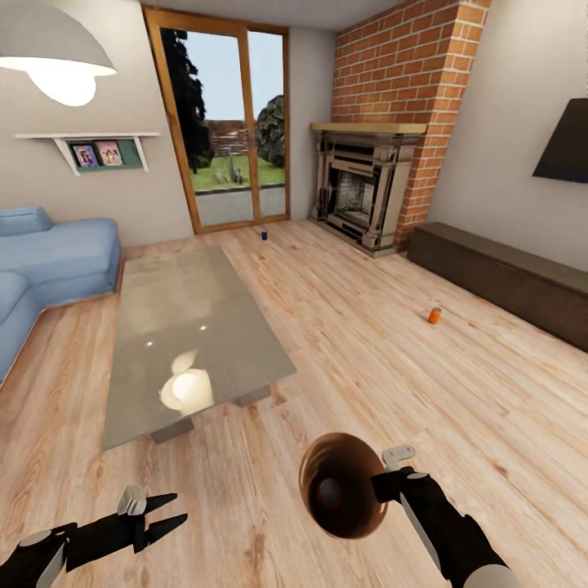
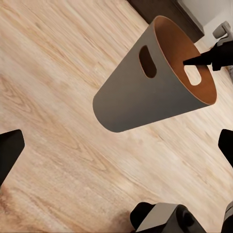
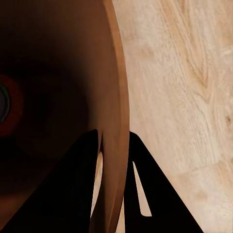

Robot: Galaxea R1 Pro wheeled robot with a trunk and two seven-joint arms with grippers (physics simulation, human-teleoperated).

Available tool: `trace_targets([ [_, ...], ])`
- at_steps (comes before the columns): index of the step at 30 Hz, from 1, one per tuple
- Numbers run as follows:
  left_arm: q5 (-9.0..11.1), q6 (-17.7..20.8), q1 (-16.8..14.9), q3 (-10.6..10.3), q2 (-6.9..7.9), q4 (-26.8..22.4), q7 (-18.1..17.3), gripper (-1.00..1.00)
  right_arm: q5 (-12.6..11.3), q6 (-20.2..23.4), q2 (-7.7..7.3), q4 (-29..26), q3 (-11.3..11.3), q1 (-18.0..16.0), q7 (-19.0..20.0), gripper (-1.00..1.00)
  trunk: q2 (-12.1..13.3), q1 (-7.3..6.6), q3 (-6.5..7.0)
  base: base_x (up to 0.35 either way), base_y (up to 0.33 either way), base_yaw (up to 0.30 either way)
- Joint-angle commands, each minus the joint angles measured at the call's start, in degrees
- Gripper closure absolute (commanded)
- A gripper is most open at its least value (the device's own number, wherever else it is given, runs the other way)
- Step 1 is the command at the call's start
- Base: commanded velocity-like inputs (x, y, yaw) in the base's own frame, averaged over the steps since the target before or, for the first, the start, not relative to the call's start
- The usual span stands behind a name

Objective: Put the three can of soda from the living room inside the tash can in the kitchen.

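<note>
My right gripper [image 1: 382,483] is shut on the rim of the trash can [image 1: 341,485], which hangs tilted over the wood floor with its brown inside facing the head camera. One finger is inside the rim [image 3: 115,97] and one outside. An orange can [image 3: 5,104] lies at the bottom of the bin. A second orange can [image 1: 434,314] stands on the floor near the dark cabinet. The blue can [image 1: 265,234] stands far off by the glass door. My left gripper [image 1: 178,507] is open and empty, low on the left. The left wrist view shows the bin's grey wall [image 2: 141,92].
The low stone-topped table [image 1: 196,327] stands ahead on the left, with the blue sofa [image 1: 49,261] beyond it. The brick fireplace [image 1: 367,192] is at the back, and a long dark cabinet [image 1: 498,273] runs under the wall TV [image 1: 563,143] on the right.
</note>
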Motion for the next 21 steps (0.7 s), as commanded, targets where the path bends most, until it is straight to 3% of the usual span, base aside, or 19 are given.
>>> trace_targets([
  [1,0.00,0.00,0.00,0.00,0.01,0.00,0.00,-1.00,-0.43,0.01,0.01,-0.02,-0.01,-0.02,0.28,1.00,0.00,0.00,0.10,0.000,0.000,0.000],
  [21,0.00,0.00,0.00,0.00,0.01,0.01,1.31,-1.00,-0.44,0.01,0.01,-0.01,0.00,-0.02,0.32,1.00,0.00,0.00,1.99,0.000,0.000,0.000],
])
